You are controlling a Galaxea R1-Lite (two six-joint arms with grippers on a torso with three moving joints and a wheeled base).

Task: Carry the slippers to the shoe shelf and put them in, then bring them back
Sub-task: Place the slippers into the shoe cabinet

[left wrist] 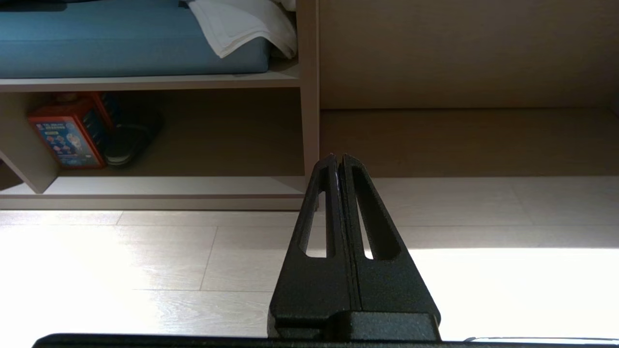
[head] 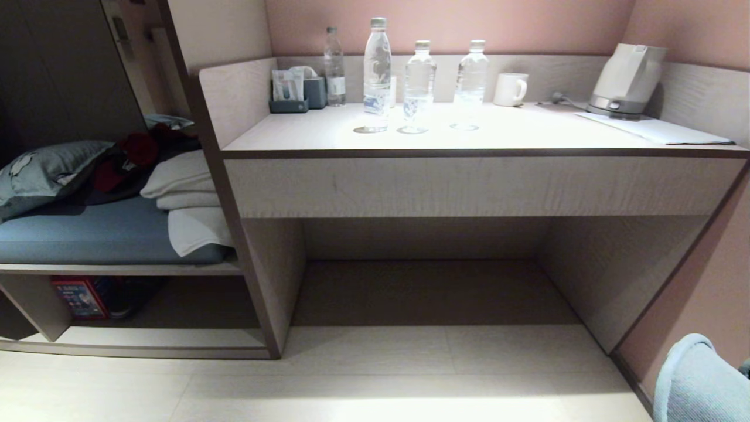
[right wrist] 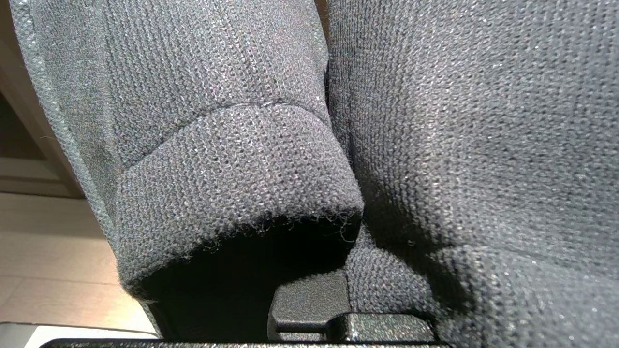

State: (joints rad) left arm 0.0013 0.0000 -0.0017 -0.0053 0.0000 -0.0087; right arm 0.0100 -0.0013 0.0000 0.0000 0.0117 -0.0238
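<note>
We see the slippers (right wrist: 396,145) pressed right against our right gripper (right wrist: 309,309): in the right wrist view their dark charcoal knit fills almost everything ahead of the pincer, one slipper on each side of it, the two touching along a seam that runs straight out from the fingers. The open mouth of one slipper gapes just above the black finger base. Only the root of the fingers shows; the tips are buried in the fabric. The pincer is squeezed nearly together, pinching the slippers between its fingers. In the head view a pale grey rounded edge of the slippers (head: 697,381) pokes in at the lower right corner, beside the pink wall.

Our left gripper (left wrist: 338,159) hangs low over the pale floor (left wrist: 145,251), its two black fingers pressed flat together with nothing between them and touching nothing. Ahead of it and off to one side stands the shoe shelf (left wrist: 150,186), well apart from the fingertips; inside sit an orange and blue box (left wrist: 67,137) and a bulky black shoe (left wrist: 128,142). Directly ahead of the left pincer is the desk recess (left wrist: 464,140). On the desk (head: 469,132) above stand water bottles (head: 419,85), a white mug (head: 510,88) and a kettle (head: 627,79).
</note>
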